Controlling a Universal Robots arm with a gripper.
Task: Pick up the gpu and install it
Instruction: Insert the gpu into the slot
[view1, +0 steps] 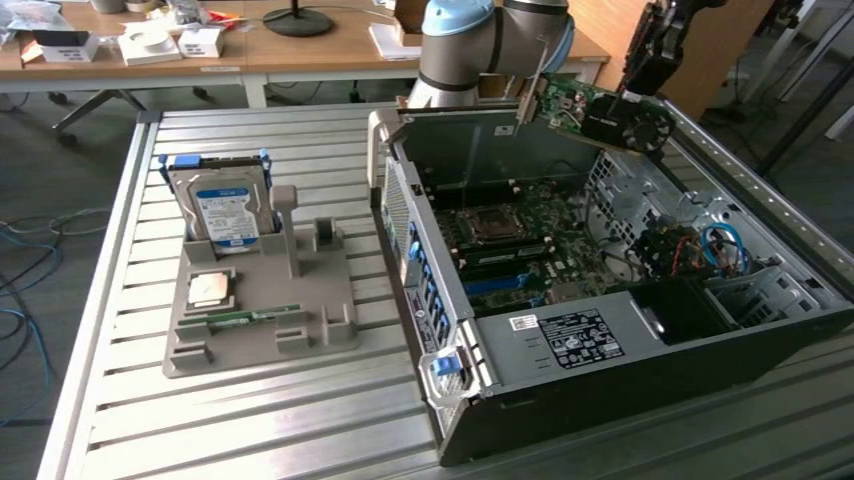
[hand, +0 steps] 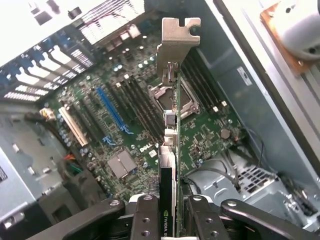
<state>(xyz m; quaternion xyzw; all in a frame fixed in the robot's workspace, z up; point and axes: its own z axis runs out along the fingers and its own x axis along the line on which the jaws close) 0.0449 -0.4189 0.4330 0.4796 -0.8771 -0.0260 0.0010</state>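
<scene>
The gripper (hand: 168, 212) pinched the gpu (hand: 170, 125) tight between its fingers (hand: 145, 220) so it would not fall. It hung over the open case (view1: 534, 345), thin edge facing the board (hand: 115, 120).

The gpu (view1: 601, 112) hangs above the case (view1: 667, 385), the parts stand (view1: 267, 345) to the exterior view's left.

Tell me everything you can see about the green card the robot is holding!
The gpu is a thin green circuit board with a black round fan and a silvery metal bracket at one end. It hangs tilted in the air above the open computer case, over the motherboard, clamped by the gripper. Nothing else touches it.
</scene>
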